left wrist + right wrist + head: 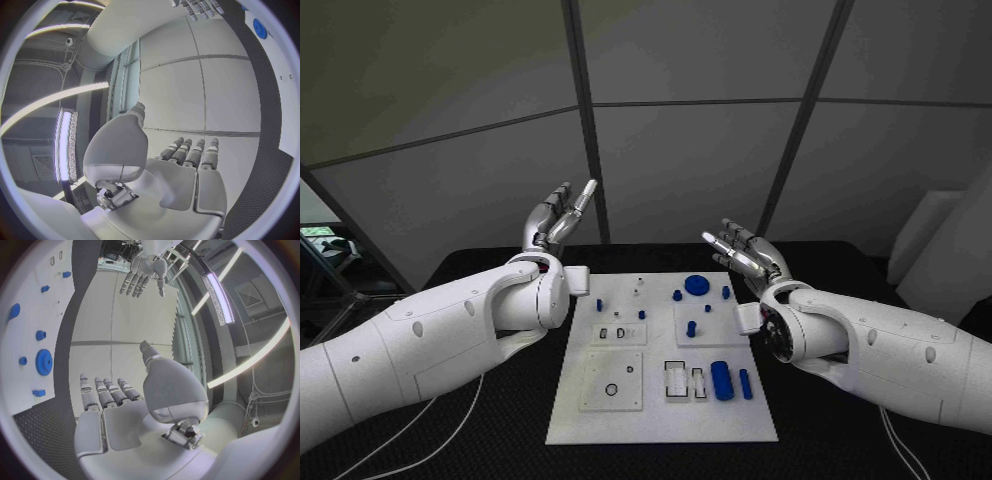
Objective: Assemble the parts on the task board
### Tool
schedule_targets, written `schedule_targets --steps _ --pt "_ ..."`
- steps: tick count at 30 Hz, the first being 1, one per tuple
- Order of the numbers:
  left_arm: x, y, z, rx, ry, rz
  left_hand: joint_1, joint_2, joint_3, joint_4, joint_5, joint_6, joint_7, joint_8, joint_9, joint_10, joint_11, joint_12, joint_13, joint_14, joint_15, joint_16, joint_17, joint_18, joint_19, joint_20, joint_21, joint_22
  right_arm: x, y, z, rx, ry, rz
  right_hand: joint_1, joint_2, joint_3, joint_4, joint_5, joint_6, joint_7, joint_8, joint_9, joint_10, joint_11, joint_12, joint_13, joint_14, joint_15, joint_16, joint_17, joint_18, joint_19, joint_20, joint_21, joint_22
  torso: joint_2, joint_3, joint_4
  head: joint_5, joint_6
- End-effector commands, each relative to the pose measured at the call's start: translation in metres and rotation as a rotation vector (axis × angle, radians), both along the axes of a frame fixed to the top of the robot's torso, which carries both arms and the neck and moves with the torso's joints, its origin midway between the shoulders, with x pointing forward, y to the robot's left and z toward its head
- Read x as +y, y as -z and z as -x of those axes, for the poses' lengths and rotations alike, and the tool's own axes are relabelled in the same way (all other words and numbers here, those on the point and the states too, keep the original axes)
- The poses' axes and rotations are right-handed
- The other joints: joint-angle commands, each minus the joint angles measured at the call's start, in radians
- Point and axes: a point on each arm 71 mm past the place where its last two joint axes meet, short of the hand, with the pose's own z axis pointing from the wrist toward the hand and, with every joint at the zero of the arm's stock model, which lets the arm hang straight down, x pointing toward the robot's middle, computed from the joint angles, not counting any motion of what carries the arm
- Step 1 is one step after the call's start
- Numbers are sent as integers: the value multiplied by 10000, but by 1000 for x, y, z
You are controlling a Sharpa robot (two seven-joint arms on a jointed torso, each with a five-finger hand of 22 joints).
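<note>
Left hand [557, 222] raised beside the task board's far left corner, fingers straight and apart, holding nothing. Right hand [750, 254] likewise lifted at the far right corner, spread and empty. Between them, flat on the black table [473, 262], the white task board [661, 425], carrying loose blue parts: a toothed gear [697, 285] near the far edge, small pegs [599, 304] mid-board, a long cylinder [721, 380] beside open slots. Probably no step begun yet; next, lowering one hand to pinch a part
</note>
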Motion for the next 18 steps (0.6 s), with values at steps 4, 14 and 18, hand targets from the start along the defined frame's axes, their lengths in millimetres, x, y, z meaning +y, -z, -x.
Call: schedule_targets --steps 4,14,18 --pt "-4 -3 0 -302 470 16 553 8 47 114 67 322 609 85 46 232 351 91 51 378 225 138 70 -30 95 205 107 48 12 2 -2 235 -2097 602 1712 -36 309 -1007 29 3441 1242 710 386 4561 270 915 378 4439 159 825 337 669 2490 102 1035 463 3 0 -1 3 -1" --pt "20 -9 9 -359 904 77 2112 168 396 -137 51 3940 1351 946 484 5116 1227 1205 542 6573 53 1836 756 211 5428 179 2562 1253 -9 -41 -32 -3620 -2318 5642 2126 -224 745 -1433 -26 7289 884 1195 506 7932 -284 1145 378 7925 -419 1231 399 1135 4999 -55 2044 697 515 59 16 -10 -61" --pt "23 -11 14 -390 1105 -35 2607 428 588 -629 35 5966 1119 1346 620 7093 934 1492 534 7919 -292 2031 827 470 6720 69 3191 1439 -9 -54 -37 -4306 -2492 6774 2070 -362 1034 -1479 33 7771 768 1041 452 8553 -449 917 380 8847 -685 1261 449 1138 5648 -301 2304 714 683 50 66 -51 -63"
